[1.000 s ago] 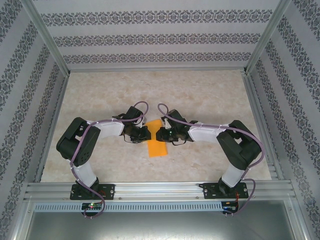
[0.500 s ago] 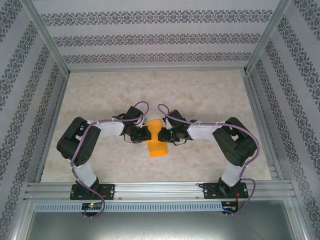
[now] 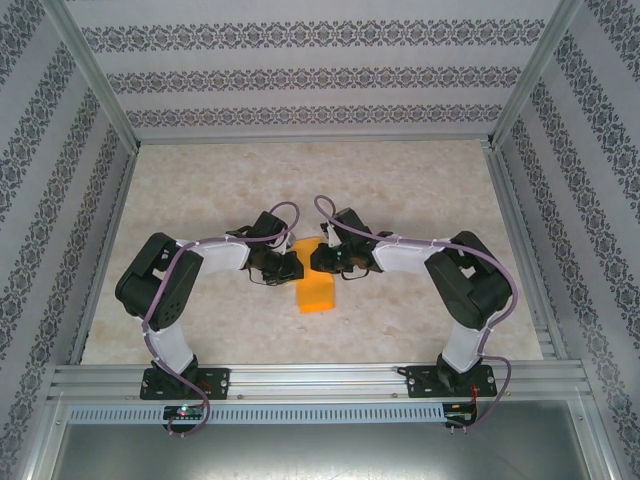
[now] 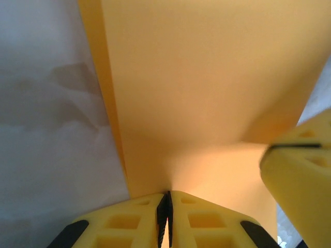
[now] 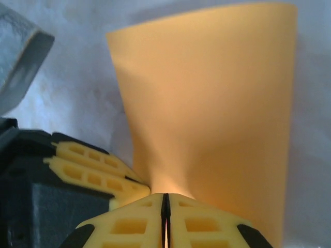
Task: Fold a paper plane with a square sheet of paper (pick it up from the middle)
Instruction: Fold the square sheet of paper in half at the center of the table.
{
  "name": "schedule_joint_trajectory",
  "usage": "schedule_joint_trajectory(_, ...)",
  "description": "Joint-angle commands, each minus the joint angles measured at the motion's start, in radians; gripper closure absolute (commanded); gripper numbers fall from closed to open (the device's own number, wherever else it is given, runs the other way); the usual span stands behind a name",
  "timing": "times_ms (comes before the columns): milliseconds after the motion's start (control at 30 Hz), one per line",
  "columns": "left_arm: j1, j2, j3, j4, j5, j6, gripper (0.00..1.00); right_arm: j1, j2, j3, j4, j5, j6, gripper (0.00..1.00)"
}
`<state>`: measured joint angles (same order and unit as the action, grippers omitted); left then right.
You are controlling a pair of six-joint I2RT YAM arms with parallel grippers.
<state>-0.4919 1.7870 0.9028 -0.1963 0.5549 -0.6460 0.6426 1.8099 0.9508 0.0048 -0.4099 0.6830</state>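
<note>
Square sheet of paper (image 3: 316, 292) lies as a folded strip; near its middle, left gripper (image 3: 292, 266) at 9 o'clock and right gripper (image 3: 319, 260) at 3 o'clock, both clenched on it

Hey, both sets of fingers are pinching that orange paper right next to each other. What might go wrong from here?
Tearing: the left fingers and right fingers pinch the orange paper at almost the same spot, so pulling apart may rip it.
Crooked crease: the paper curves away from both grips, so pressing it down now might fold it off-line.
Collision: the two sets of fingers sit close together and could bump.
</note>
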Motion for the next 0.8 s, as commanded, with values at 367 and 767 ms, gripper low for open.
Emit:
schedule_joint_trajectory(367, -0.013, 0.089, -0.069, -0.094, -0.147, 0.048, 0.83, -0.102, 0.057, -0.094, 0.05, 0.006, -0.042, 0.94)
schedule_joint_trajectory(767, -0.013, 0.087, -0.064, -0.122, -0.154, 0.067, 0.83, -0.178, -0.013, -0.144, 0.096, 0.005, -0.049, 0.94)
